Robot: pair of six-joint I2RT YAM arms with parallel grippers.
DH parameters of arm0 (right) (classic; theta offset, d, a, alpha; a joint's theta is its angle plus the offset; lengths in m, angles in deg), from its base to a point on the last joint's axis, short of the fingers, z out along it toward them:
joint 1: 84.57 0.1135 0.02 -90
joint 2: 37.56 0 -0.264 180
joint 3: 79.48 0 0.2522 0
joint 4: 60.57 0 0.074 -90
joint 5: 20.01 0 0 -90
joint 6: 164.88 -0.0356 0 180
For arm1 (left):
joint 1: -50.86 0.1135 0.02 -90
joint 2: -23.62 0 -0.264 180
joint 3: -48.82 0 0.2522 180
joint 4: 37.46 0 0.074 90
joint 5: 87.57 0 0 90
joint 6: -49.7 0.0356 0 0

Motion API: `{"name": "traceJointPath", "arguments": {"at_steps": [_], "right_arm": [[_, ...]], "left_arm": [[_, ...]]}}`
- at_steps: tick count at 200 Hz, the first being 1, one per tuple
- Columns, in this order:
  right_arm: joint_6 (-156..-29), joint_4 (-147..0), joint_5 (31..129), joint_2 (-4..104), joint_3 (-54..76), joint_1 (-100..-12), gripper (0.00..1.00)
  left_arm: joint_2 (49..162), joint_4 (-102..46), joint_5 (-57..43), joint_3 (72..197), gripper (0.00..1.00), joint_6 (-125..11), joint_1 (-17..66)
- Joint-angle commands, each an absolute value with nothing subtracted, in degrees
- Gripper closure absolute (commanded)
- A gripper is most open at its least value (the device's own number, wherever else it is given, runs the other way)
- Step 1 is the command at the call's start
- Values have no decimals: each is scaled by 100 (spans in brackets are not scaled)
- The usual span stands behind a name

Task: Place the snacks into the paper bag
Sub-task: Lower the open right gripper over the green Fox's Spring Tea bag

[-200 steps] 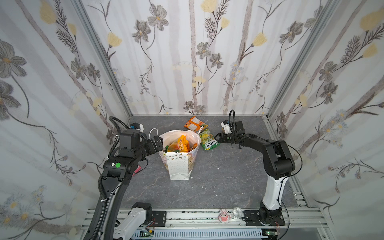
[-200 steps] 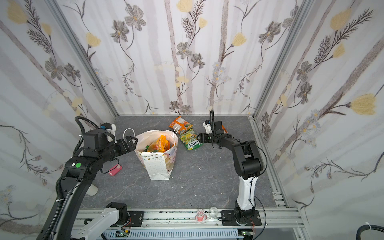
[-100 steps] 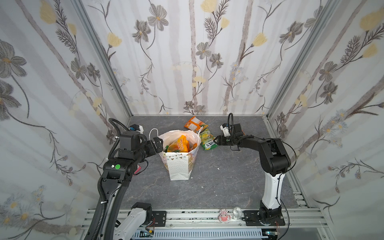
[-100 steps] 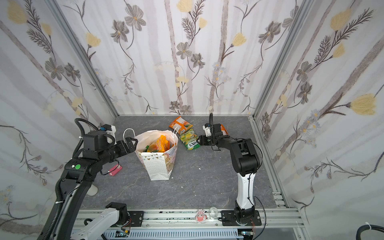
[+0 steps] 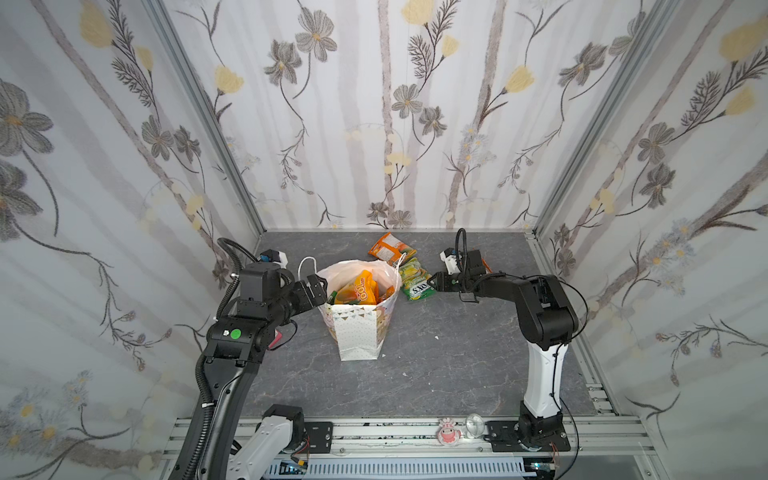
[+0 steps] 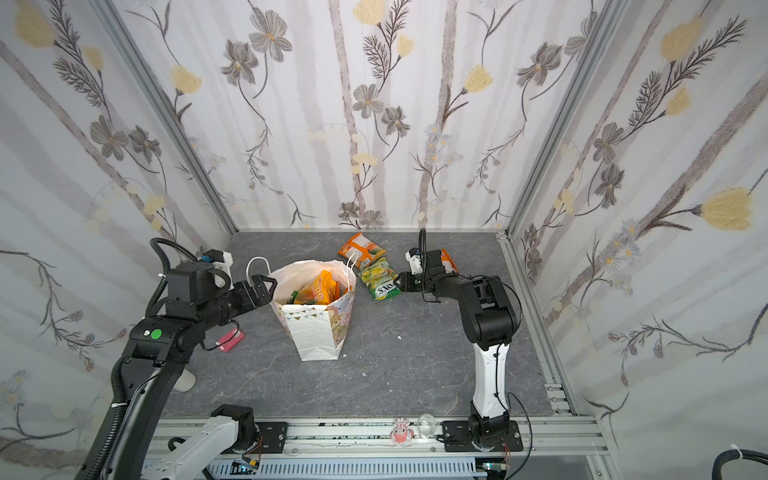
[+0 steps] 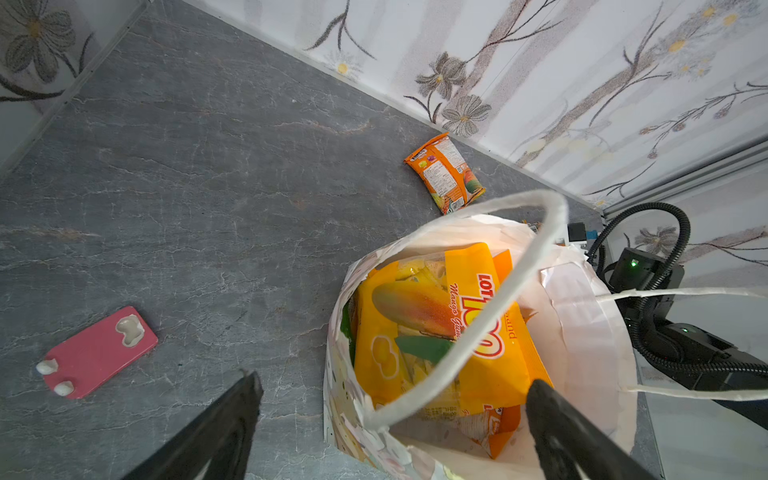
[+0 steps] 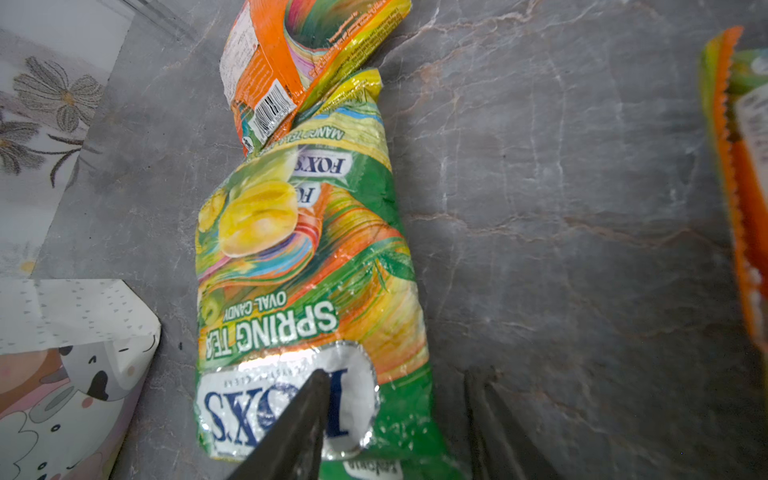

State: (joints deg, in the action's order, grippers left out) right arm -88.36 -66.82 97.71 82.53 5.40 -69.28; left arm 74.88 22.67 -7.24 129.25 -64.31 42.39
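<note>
The left tool, released wide, sits at nine o'clock of the paper bag, which holds orange snacks. The right tool straddles the green Fox's packet at the bag's two o'clock; grasp unclear.

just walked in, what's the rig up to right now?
It is bagging snacks. The paper bag stands upright mid-table with several orange packets already inside. The right gripper is down at the green packet beside the bag, jaws apart across its near end, not clamped yet. The left gripper sits wide open at the bag's rim, holding nothing. One more orange packet lies on the table behind the bag.
</note>
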Motion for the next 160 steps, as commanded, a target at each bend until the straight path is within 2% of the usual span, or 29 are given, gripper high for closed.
{"name": "traceJointPath", "arguments": {"at_steps": [1, 44, 56, 77, 125, 160], "right_arm": [[-8988, -6674, 9849, 8260, 435, -6923, 52], [-9110, -6542, 9849, 8275, 359, -6910, 69], [-9147, -6495, 9863, 8266, 329, -6902, 83], [-9243, -6388, 9978, 8220, 241, -6901, 100], [-9390, -6168, 10123, 7714, -297, -6912, 100], [-9731, -5690, 10213, 7036, -1242, -6903, 100]], "left_arm": [[7444, 2184, -793, 12861, 0, -6482, 4242], [7320, 2166, -879, 12746, 0, -6478, 4242], [7278, 2138, -900, 12733, 0, -6483, 4242], [7235, 2113, -893, 12694, 0, -6490, 4242], [7213, 2183, -873, 12659, 0, -6474, 4243], [7179, 2184, -889, 12665, 0, -6438, 4242]]}}
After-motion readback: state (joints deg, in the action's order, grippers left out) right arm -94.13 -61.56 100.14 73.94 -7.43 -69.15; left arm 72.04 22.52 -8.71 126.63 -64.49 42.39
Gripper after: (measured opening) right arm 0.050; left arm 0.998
